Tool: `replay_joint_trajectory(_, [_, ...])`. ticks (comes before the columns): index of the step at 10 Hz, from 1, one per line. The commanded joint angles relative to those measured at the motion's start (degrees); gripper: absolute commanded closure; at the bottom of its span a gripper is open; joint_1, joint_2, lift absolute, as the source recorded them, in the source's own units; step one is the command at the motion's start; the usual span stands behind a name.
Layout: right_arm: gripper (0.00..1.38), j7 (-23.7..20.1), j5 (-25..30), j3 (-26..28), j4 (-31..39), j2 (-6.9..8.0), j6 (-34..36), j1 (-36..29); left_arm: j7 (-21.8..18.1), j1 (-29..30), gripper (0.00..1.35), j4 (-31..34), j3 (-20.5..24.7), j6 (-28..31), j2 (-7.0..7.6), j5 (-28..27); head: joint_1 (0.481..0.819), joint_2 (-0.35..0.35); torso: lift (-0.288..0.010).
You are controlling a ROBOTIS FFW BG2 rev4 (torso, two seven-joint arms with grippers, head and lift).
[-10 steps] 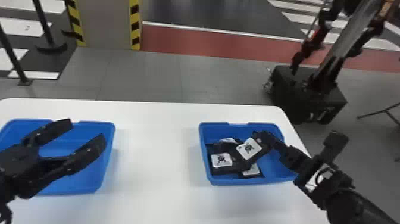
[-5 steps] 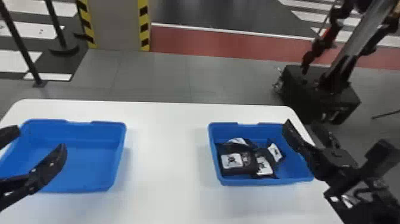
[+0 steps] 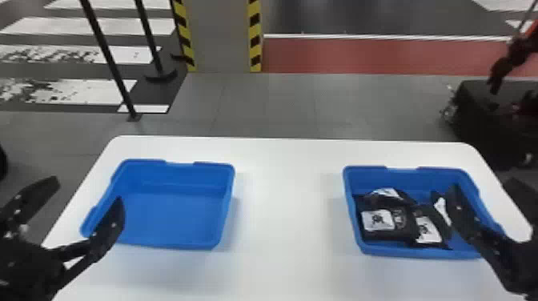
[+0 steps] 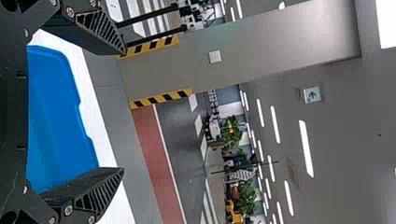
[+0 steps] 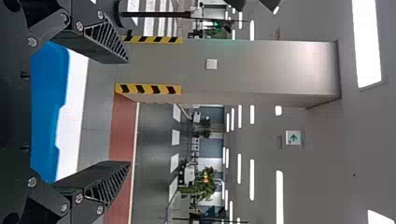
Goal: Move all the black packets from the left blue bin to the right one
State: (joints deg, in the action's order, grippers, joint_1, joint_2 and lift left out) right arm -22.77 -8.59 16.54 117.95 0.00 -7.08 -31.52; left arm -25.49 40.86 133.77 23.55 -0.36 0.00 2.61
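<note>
The left jaws, lower left, and right jaws, lower right, gape wide and empty. Mid-right, the black packets point(image 3: 378, 220) lie in the right bin point(image 3: 420, 253) — the right jaws are already lifted clear of them.

Surface point(image 3: 284, 208): bears both bins, well apart
Left bin point(image 3: 176, 220): left side
Right bin point(image 3: 404, 176): right side
Packets point(image 3: 376, 220): in the right bin, overlapping, mostly toward its left
Left hand point(image 3: 88, 191): by the left bin's near left corner
Right hand point(image 3: 482, 187): at the right bin's right part
Pillar point(image 3: 220, 40): behind the surface
</note>
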Motion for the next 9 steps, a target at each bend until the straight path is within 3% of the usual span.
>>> replay_joint_trajectory(1, [0.27, 0.01, 0.33, -1.16, -1.45, 0.05, -0.24, -2.51, 1.67, 1.88, 0.15, -1.1, -2.45, -1.62, -0.15, 1.52, 0.695, 0.035, -0.11])
replay_joint_trajectory(4, [0.27, 0.19, 1.82, -3.45, -2.99, 0.05, -0.24, -4.19, 3.52, 0.48, 0.15, -8.27, -8.17, -6.96, 0.26, 4.42, 0.695, 0.031, -0.11])
replay_joint_trajectory(9, [0.27, 2.12, 1.74, -3.8, 2.07, 0.05, -0.24, -9.4, 6.95, 2.45, 0.15, -8.83, -12.56, -9.21, 0.61, 6.79, 0.695, -0.012, -0.11])
